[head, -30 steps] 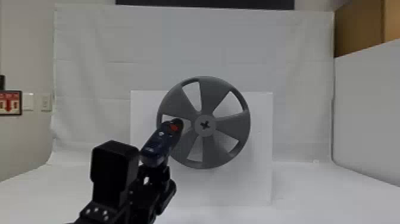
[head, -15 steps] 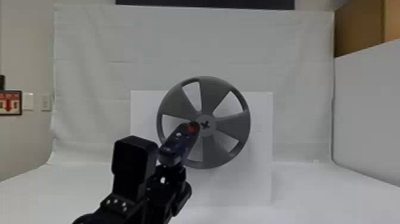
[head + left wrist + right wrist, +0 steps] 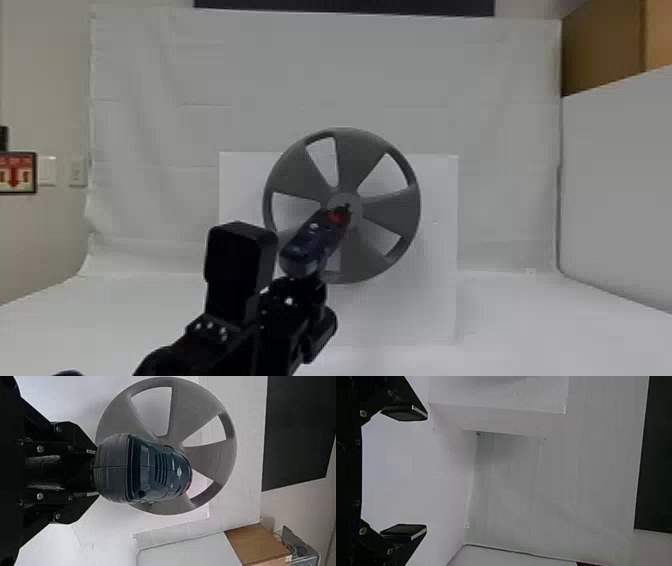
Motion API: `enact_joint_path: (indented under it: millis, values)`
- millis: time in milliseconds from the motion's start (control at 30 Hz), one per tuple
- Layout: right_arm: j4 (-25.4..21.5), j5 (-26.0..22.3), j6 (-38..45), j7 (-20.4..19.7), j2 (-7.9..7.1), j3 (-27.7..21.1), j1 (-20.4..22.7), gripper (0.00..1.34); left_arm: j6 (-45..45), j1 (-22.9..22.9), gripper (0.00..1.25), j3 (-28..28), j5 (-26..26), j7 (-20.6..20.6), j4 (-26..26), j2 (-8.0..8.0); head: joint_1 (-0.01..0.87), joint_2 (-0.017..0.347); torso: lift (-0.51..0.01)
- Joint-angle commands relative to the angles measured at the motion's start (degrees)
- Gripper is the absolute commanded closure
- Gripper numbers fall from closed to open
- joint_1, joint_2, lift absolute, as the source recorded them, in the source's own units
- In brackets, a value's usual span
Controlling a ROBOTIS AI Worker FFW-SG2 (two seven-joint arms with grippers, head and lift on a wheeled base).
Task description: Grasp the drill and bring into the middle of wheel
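- Clearly, the drill [image 3: 307, 250] is up in the air in front of the wheel [image 3: 357, 160], its dark tip overlapping the hub [image 3: 357, 197] in the head view; whether tip and hub touch cannot be told.
- Its body is dark blue and tilted, with a red part near the front. A small pale mark, like a logo, sits on the housing, and the left wrist view also shows a row of vent slots.
- The left gripper [image 3: 300, 289] is clenched on the drill, below the drill's body, with its black arm coming in from the bottom edge.
- The wheel is grey and upright, with 5 broad spokes and 5 openings between them; the drill and the arm come in front of its lower left part.
- Behind the wheel stands 1 white board [image 3: 437, 210], and farther back hangs a pale backdrop [image 3: 400, 75] with creases.
- In the right wrist view, the right gripper [image 3: 426, 472] is released, its 2 flat black fingers spread well apart with nothing between them.
- On the wall at the head view's left is 1 dark-framed sign [image 3: 17, 172] with a red arrow pointing down, and beside it are 2 pale wall plates [image 3: 77, 172].
- At the upper right, a brown box [image 3: 602, 50] shows above a white partition [image 3: 620, 185].
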Motion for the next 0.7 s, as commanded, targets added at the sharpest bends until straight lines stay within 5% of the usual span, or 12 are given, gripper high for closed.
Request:
enact_joint_path:
  millis: [0, 667]
  values:
    - [0.1, 0.0, 0.0, 0.0, -0.15, 0.3, -0.1, 0.29, -0.1, -0.9, 1.22, -0.2, 0.3, -0.3, 0.6, -0.28, 0.000, 0.000, -0.406]
    - [0.1, 0.1, 0.1, 0.0, -0.33, 0.7, -0.3, 0.29, -3.2, -2.5, 1.22, 0.7, 0.3, -1.6, 5.4, -1.77, 0.000, 0.000, -0.406]
